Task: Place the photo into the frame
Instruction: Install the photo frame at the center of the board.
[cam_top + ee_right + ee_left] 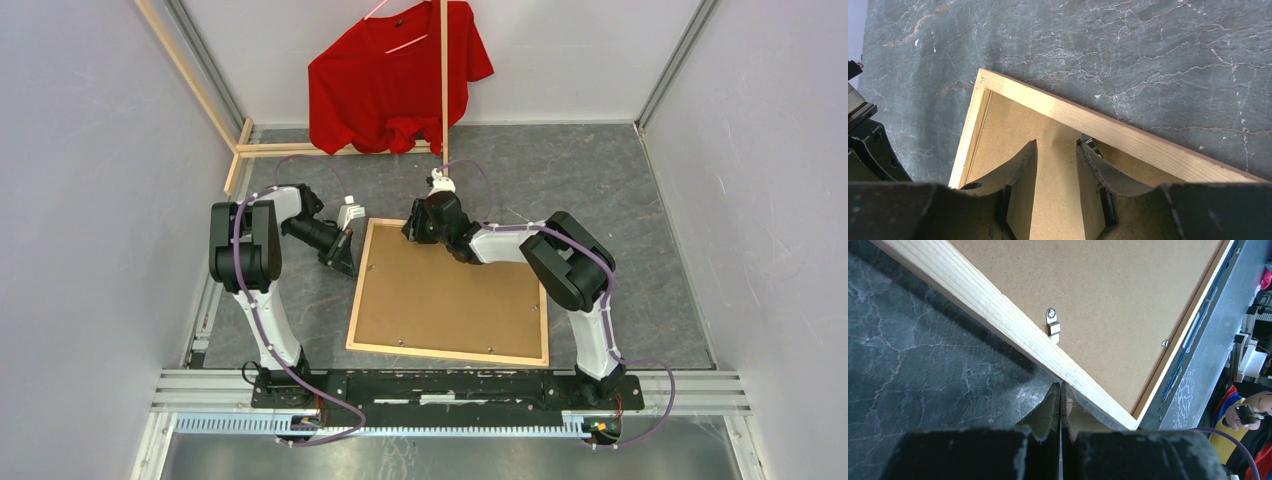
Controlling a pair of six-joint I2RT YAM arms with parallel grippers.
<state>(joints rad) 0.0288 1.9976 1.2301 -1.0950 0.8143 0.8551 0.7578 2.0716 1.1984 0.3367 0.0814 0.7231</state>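
Frame (448, 356) back-up at table centre, backing board (450, 295) inside it, left gripper (1061, 390) pressed shut at its 10 o'clock edge — right gripper (1057, 145) over the 11 o'clock corner, fingers narrowly apart, holding nothing.

A robotics lab cell is shown: two arms (250, 260) bolted to an aluminium rail (450, 385); beyond the rail, a dark marbled worktop (620, 180) is enclosed by plain grey walls (90, 200).

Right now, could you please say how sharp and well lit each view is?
Top view: evenly lit and sharp across the frame. Left wrist view: clip crisp, left claw dark, soft. Right wrist view: right claw blurred, frame sharp.
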